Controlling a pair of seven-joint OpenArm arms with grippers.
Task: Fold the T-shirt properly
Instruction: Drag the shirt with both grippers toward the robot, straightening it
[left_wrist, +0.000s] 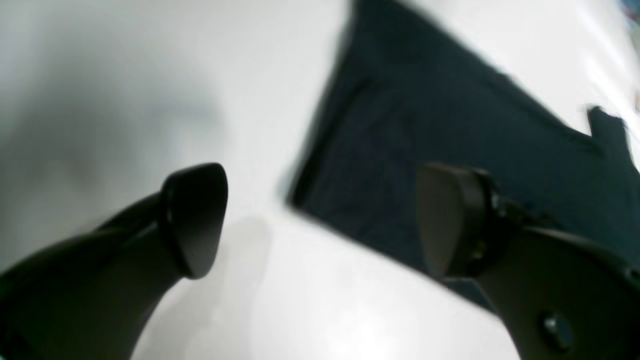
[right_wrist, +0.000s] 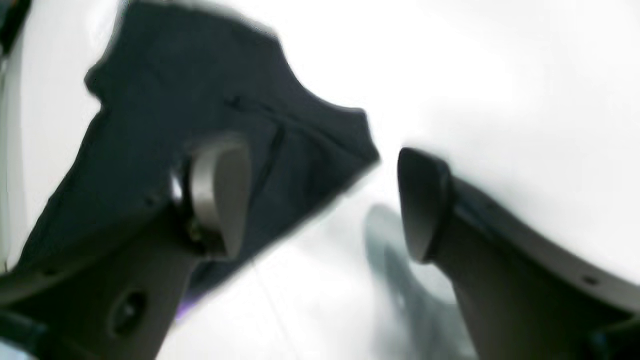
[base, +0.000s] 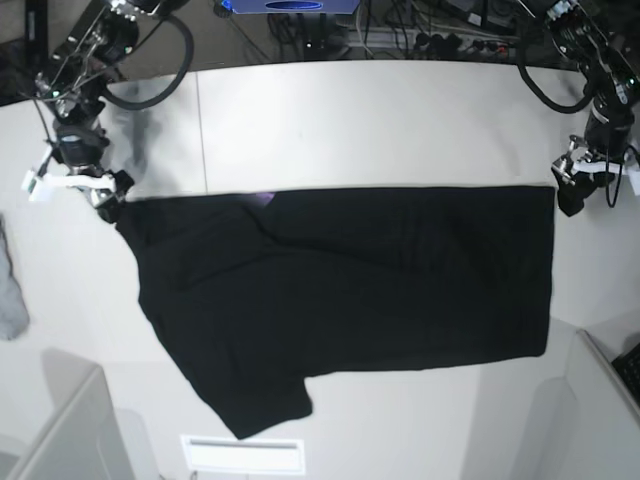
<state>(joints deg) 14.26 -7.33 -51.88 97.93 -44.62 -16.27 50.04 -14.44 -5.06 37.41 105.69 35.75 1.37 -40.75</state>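
The black T-shirt (base: 340, 290) lies flat across the white table (base: 380, 120), with a straight far edge and one sleeve pointing toward the near left. A sliver of purple print (base: 262, 198) peeks out at the far edge. My left gripper (base: 572, 192) hovers just off the shirt's far right corner; the left wrist view shows it (left_wrist: 322, 220) open and empty, above a corner of the T-shirt (left_wrist: 425, 125). At the far left corner, my right gripper (base: 102, 190) is also open and empty (right_wrist: 320, 200), beside the T-shirt (right_wrist: 200, 100).
A small grey cloth (base: 10, 295) lies at the table's left edge. Pale box-like panels stand at the near left (base: 60, 430) and near right (base: 605, 400) corners. Cables and equipment (base: 400, 30) crowd the space behind the table.
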